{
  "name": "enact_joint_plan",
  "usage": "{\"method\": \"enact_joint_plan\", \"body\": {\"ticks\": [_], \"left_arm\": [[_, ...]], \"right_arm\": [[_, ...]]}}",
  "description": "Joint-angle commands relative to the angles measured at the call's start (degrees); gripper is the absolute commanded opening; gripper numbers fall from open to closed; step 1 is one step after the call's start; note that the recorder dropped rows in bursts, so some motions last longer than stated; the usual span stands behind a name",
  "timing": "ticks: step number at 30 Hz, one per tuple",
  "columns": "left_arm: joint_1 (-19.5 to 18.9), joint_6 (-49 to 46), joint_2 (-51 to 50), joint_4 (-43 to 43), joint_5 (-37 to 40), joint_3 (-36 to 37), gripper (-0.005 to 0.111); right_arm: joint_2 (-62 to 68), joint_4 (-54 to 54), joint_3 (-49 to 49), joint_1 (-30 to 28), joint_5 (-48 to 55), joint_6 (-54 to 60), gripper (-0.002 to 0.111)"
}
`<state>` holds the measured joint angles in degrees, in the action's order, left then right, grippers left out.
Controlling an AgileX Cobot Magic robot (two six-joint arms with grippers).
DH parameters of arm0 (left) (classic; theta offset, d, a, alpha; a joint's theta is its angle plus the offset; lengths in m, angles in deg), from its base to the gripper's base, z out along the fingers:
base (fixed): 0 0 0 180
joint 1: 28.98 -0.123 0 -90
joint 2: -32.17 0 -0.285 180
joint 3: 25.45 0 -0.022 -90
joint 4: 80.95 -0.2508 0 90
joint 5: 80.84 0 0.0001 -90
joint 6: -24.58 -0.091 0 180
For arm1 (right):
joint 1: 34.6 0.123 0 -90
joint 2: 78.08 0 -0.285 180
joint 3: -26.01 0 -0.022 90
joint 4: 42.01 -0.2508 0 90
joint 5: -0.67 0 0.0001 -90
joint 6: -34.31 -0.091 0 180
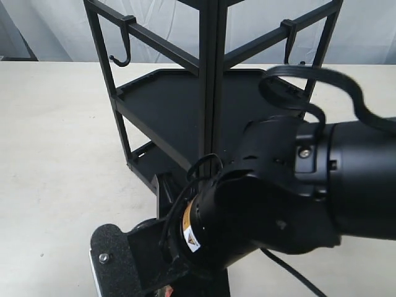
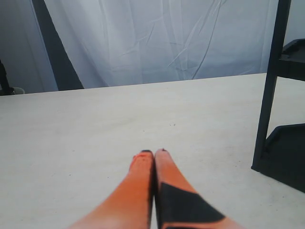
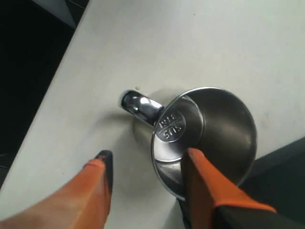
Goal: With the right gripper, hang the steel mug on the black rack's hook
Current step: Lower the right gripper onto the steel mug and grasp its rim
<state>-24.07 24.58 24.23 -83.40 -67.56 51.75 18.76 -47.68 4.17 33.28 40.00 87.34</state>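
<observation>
My right gripper [image 3: 147,162] points down, orange fingers [image 3: 202,183] apart, one above the opening of the shiny steel mug [image 3: 209,129] upright on the white table [image 3: 228,43]; handle at 10 o'clock. My arm hides the mug from outside, below the black metal rack [image 1: 207,80]. Left gripper [image 2: 153,153] fingers together.

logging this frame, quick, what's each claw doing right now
Left claw: shut, holding nothing, over the table.
Right claw: open, one finger above the steel mug's opening, one off to the side; not clamped.

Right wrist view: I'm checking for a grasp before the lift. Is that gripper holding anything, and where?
Nothing yet. The right gripper is open, one finger above the steel mug's opening and the other off to the side, still higher than the rim.
</observation>
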Motion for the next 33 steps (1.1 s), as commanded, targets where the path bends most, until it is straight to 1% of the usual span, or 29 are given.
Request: {"method": "enact_joint_plan", "body": {"ticks": [1,8,17,19,23,24,25,33], "left_arm": [[0.3,0.0,0.2,-0.2,0.0,0.0,0.001],[0.3,0.0,0.2,-0.2,0.0,0.0,0.001],[0.3,0.0,0.2,-0.2,0.0,0.0,0.001],[0.3,0.0,0.2,-0.2,0.0,0.0,0.001],[0.3,0.0,0.2,-0.2,0.0,0.0,0.001],[0.3,0.0,0.2,-0.2,0.0,0.0,0.001],[0.3,0.0,0.2,-0.2,0.0,0.0,0.001],[0.3,0.0,0.2,-0.2,0.0,0.0,0.001]], "right_arm": [[2.5,0.4,-0.2,0.1,-1.4,0.5,0.046],[5.3,1.0,-0.2,0.1,-4.5,0.5,0.046],[7.5,2.8,-0.2,0.1,-4.1,0.5,0.045],[7.5,3.2,-0.2,0.1,-4.1,0.5,0.040],[7.5,4.1,-0.2,0.1,-4.1,0.4,0.020],[7.5,4.1,-0.2,0.1,-4.1,0.4,0.017],[7.8,4.1,-0.2,0.1,-4.1,0.4,0.015],[9.5,4.1,-0.2,0.1,-4.2,-0.1,0.014]]}}
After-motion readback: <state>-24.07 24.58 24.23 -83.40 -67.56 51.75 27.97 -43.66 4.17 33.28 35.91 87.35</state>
